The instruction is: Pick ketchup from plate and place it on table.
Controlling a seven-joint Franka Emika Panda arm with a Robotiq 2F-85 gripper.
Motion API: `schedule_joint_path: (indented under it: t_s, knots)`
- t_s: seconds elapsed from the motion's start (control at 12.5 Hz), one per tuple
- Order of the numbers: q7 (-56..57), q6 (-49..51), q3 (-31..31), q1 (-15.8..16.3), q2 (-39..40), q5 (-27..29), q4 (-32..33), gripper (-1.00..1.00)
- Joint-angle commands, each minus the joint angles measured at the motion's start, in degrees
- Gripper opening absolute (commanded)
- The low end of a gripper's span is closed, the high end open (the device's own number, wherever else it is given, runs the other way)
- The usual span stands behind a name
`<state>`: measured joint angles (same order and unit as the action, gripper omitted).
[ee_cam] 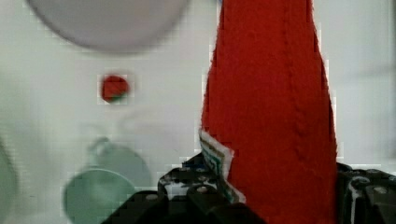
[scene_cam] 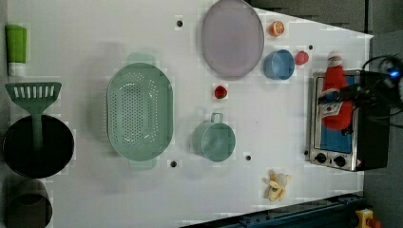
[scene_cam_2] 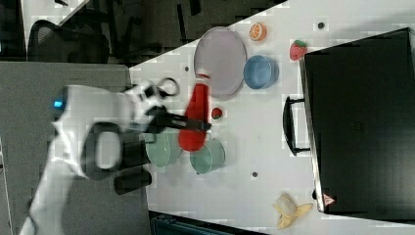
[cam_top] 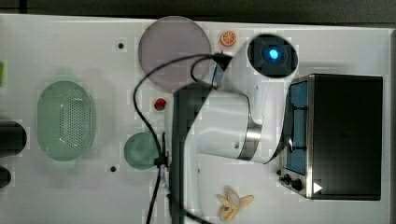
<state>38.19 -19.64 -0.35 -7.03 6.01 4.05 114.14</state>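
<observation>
Clamping the ketchup (scene_cam_2: 194, 117) high above the table (scene_cam_2: 254, 147), the gripper (scene_cam_2: 193, 123) risks dropping it if its grip slips.

The white arm (cam_top: 219, 126) overhangs the table (cam_top: 70, 37), perhaps covering the plate's (cam_top: 170, 46) edge.

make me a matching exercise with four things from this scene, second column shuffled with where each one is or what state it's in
Things
1. ketchup
2. plate
3. banana
4. spatula

Place or state
A. lying on the table near the toaster oven's knobs
B. bare, nothing on it
C. standing in a black pot
D. held in the gripper, above the table

Pairs: 1-D, 2-B, 3-A, 4-C
</observation>
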Motion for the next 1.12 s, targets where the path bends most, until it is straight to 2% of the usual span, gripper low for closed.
schedule_joint_path:
  t_s: [0.08, 0.4, 0.96, 1.04, 1.12]
  knots:
    - [-2.8, -6.2, 0.6, -0.4, -0.6, -0.1, 5.4, 0.19]
    - [-2.8, -16.9, 0.6, -0.4, 3.1, 0.0, 12.4, 0.19]
    - [-2.8, -25.0, 0.8, -0.3, 11.0, 0.0, 13.9, 0.19]
    - [-2.8, -25.8, 0.8, -0.3, 11.0, 0.0, 13.9, 0.25]
    - [-2.8, -26.2, 0.8, -0.2, 10.8, 0.0, 13.9, 0.44]
